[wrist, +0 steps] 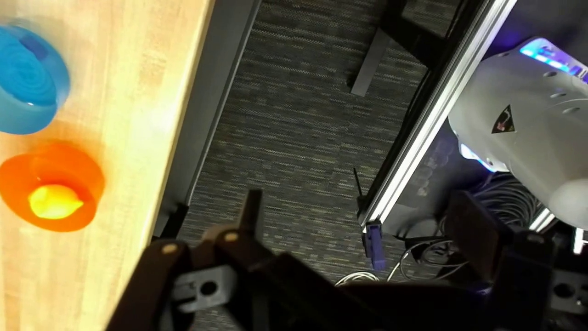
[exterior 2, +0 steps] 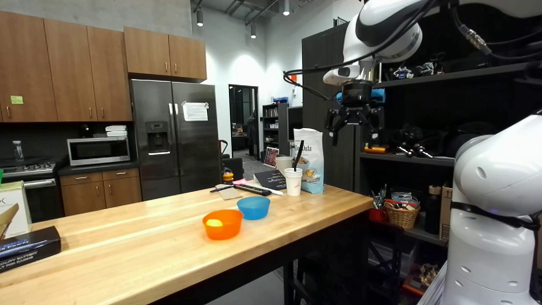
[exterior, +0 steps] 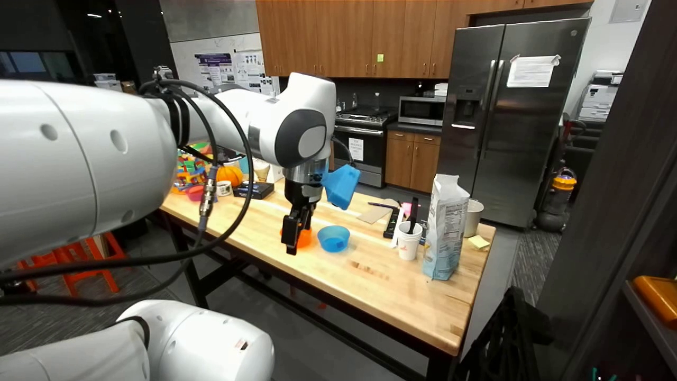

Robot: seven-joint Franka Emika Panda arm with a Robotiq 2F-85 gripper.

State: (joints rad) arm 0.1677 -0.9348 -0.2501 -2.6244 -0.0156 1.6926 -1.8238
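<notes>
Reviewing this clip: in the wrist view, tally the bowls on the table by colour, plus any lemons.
Blue bowl: 1
Orange bowl: 1
Lemon, inside the orange bowl: 1
Total: 3

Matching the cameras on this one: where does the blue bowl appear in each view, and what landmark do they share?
In an exterior view: blue bowl, mid-width, a little below centre.
In an exterior view: blue bowl, just left of mid-width, lower half.
Wrist view: blue bowl, upper left, cut off by the left edge.
Shared landmark: the orange bowl, beside it in all three views.
</notes>
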